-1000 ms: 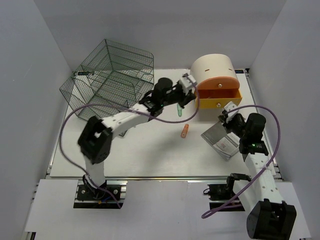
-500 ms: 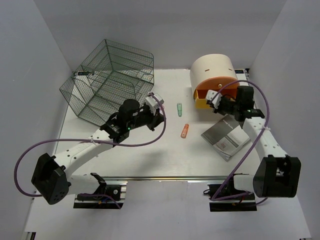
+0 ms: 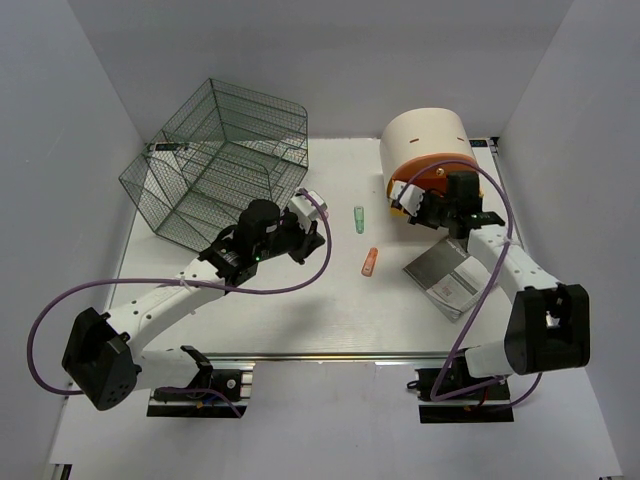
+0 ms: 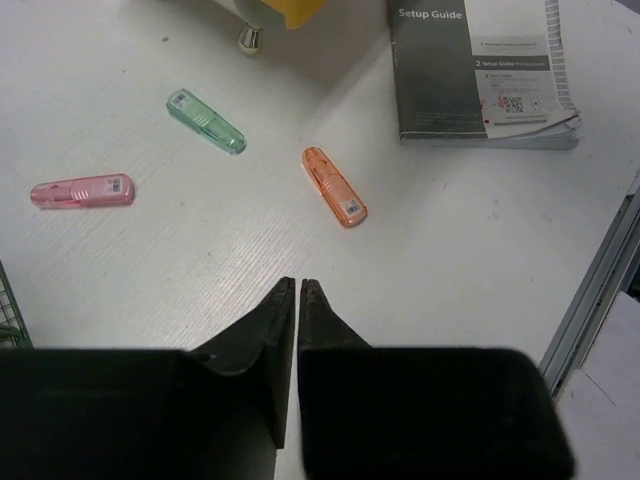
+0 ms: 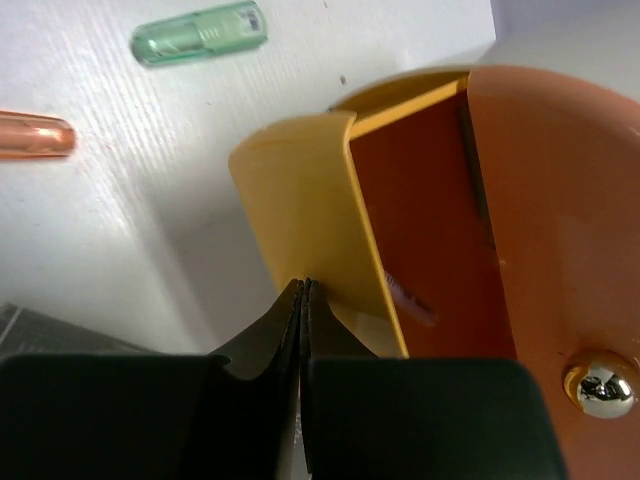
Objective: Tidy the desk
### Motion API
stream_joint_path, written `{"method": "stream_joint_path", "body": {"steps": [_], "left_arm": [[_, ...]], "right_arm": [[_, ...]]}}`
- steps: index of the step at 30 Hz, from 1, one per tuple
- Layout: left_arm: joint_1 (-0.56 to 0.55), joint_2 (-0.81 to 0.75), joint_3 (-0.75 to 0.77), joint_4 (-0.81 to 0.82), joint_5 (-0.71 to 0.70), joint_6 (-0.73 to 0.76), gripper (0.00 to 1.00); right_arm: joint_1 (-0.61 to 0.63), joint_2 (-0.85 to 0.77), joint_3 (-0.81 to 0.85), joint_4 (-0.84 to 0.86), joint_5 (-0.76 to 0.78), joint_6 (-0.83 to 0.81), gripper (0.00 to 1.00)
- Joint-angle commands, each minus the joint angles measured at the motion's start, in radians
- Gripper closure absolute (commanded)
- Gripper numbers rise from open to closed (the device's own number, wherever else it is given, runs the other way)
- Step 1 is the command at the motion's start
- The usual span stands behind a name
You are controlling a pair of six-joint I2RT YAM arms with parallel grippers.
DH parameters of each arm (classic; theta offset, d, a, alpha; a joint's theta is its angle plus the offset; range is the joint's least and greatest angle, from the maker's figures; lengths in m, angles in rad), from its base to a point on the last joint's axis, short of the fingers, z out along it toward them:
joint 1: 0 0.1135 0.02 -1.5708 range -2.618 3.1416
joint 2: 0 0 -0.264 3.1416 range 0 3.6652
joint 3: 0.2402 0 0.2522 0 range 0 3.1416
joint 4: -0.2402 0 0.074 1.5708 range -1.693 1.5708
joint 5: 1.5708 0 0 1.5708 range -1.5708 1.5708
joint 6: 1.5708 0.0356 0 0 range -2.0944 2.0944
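Note:
The white desk carries a green capsule-shaped marker and an orange one near its middle. A pink one shows fully only in the left wrist view. My left gripper hovers left of them, its jaws almost touching with nothing between them. My right gripper is shut, and its tips press on the yellow drawer of the cream-and-orange drawer box. The drawer stands well open.
A dark wire-mesh cage stands at the back left, close behind the left arm. A grey "Setup Guide" booklet lies at the right, under the right arm. A metal rail runs along the desk's near edge.
The left arm pulled back from the drawer box to the left of the markers. The right gripper dipped a little at the yellow drawer, which sits about where it was.

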Motion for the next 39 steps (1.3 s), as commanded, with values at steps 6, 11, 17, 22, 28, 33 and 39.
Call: {"method": "stream_joint_path", "body": {"steps": [6, 11, 17, 22, 28, 33, 39], "left_arm": [[0.000, 0.000, 0.038, -0.024, -0.013, 0.005, 0.70], [0.000, 0.003, 0.043, -0.032, -0.017, 0.005, 0.69], [0.000, 0.003, 0.043, -0.032, -0.024, 0.007, 0.68], [0.000, 0.003, 0.041, -0.032, -0.029, 0.004, 0.62], [0.000, 0.000, 0.043, -0.034, -0.036, 0.005, 0.57], [0.000, -0.001, 0.043, -0.034, -0.026, 0.004, 0.57], [0.000, -0.003, 0.043, -0.034, -0.032, 0.005, 0.57]], "right_arm": [[0.019, 0.083, 0.062, 0.212, 0.202, 0.112, 1.00], [0.018, 0.118, 0.081, 0.284, 0.251, 0.136, 1.00], [0.018, 0.155, 0.122, 0.298, 0.283, 0.148, 1.00], [0.016, 0.150, 0.128, 0.295, 0.277, 0.162, 1.00], [0.001, -0.046, 0.021, 0.146, -0.090, 0.202, 0.95], [-0.007, -0.172, -0.207, 0.300, -0.062, 0.550, 0.53], [-0.048, -0.180, -0.336, 0.396, 0.101, 0.938, 0.73]]}}
